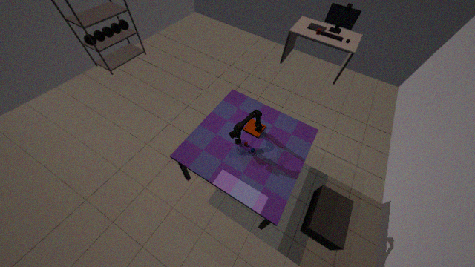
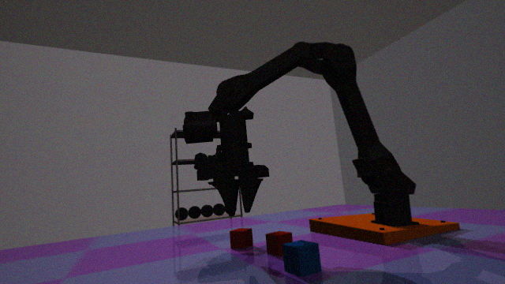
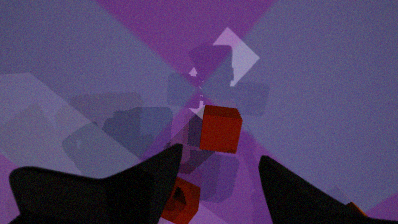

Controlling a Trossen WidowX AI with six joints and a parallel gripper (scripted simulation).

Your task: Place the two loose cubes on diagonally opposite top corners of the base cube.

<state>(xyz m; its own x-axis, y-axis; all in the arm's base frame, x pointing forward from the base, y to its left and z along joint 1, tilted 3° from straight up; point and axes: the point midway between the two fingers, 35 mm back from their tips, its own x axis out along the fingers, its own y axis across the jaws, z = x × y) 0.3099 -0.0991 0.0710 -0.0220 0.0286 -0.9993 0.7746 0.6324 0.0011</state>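
Note:
Two small red cubes and a slightly larger blue cube point(image 2: 301, 257) sit on the purple checkered table top. In the exterior view, one red cube point(image 2: 241, 238) is at the left and the other red cube point(image 2: 278, 242) is between it and the blue one. My gripper point(image 2: 239, 209) hangs point-down above the left red cube, well clear of it, partly open and empty. In the wrist view, one red cube point(image 3: 220, 128) lies just ahead of my fingers. The other red cube point(image 3: 181, 200) is partly hidden behind the left finger. The blue cube is outside the wrist view.
The arm's orange base plate point(image 2: 383, 229) is bolted to the table to the right of the cubes. From above, the cubes point(image 1: 249, 147) lie close in front of the arm point(image 1: 246, 124). A shelf rack point(image 2: 205, 177) stands far behind.

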